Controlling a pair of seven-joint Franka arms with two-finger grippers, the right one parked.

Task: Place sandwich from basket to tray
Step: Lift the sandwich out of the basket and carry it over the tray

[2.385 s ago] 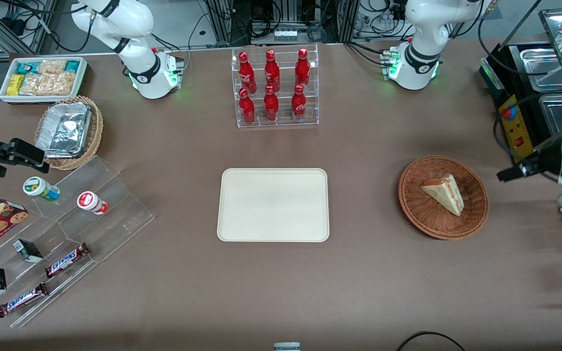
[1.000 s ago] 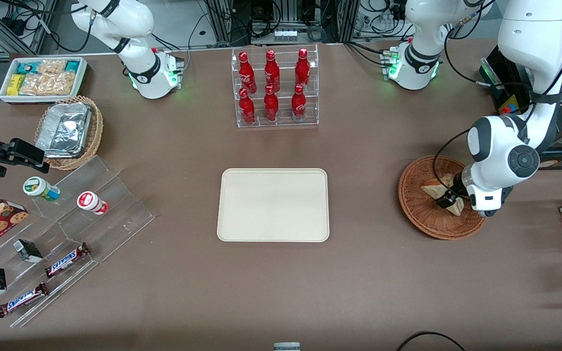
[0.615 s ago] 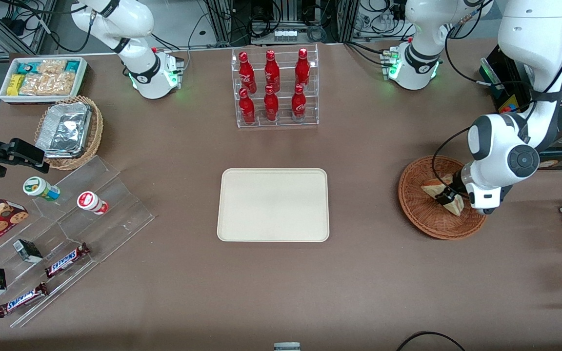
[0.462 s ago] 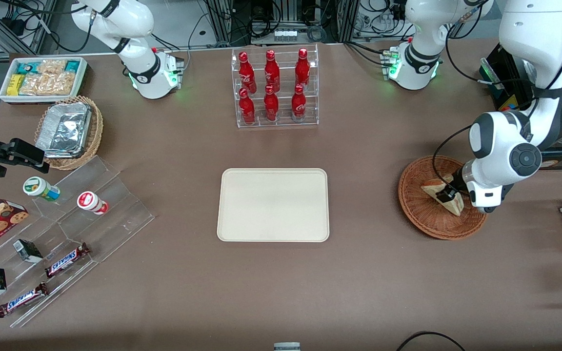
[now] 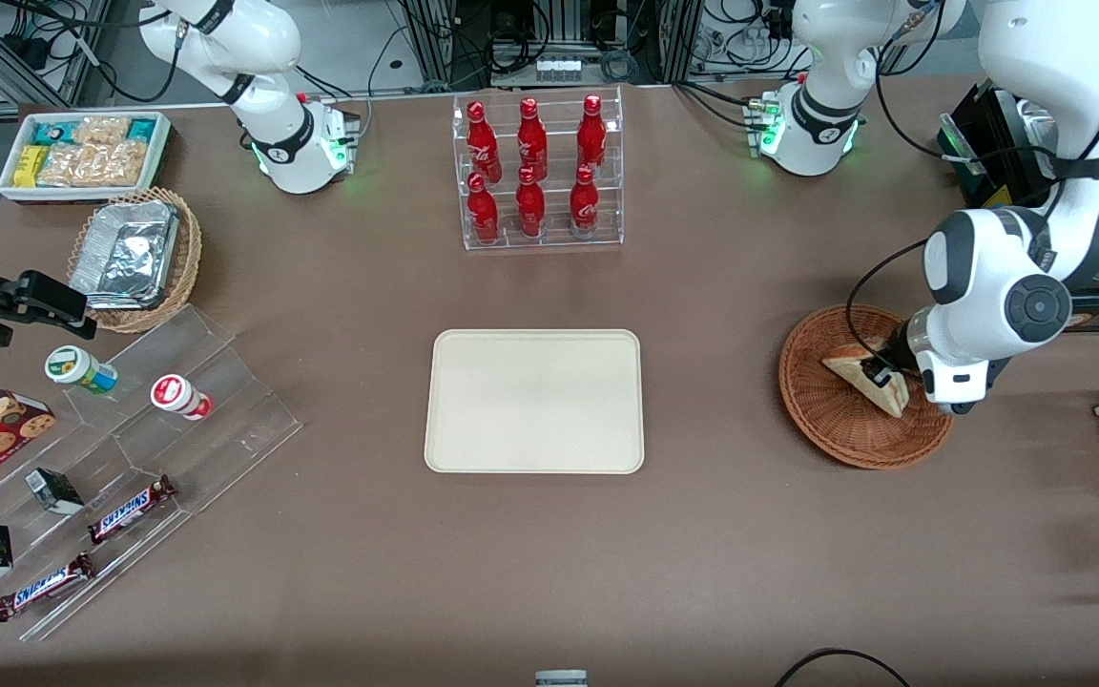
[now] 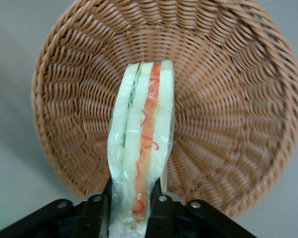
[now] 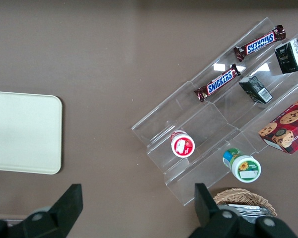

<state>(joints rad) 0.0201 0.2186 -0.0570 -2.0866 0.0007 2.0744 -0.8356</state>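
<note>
The sandwich (image 5: 855, 374) (image 6: 141, 139), a pale bread wedge with red-orange and green filling, hangs over the reddish-brown wicker basket (image 5: 821, 420) (image 6: 228, 89) toward the working arm's end of the table. My left gripper (image 5: 883, 374) (image 6: 131, 206) is shut on the sandwich, one black finger pressed on each bread face, holding it on edge with its cut side up. Whether its tip still touches the weave I cannot tell. The cream tray (image 5: 534, 401) (image 7: 22, 131) lies flat at the table's middle, with nothing on it.
A clear rack of red bottles (image 5: 538, 172) stands farther from the front camera than the tray. Toward the parked arm's end are a clear stepped stand (image 5: 158, 420) with snack bars and cups, a tan basket with foil container (image 5: 134, 256) and a white snack bin (image 5: 82, 153).
The left arm came in from the table's end, lowered over the basket and shut on the sandwich. In the last half second the wrist rose slightly and the sandwich shifted a little with it.
</note>
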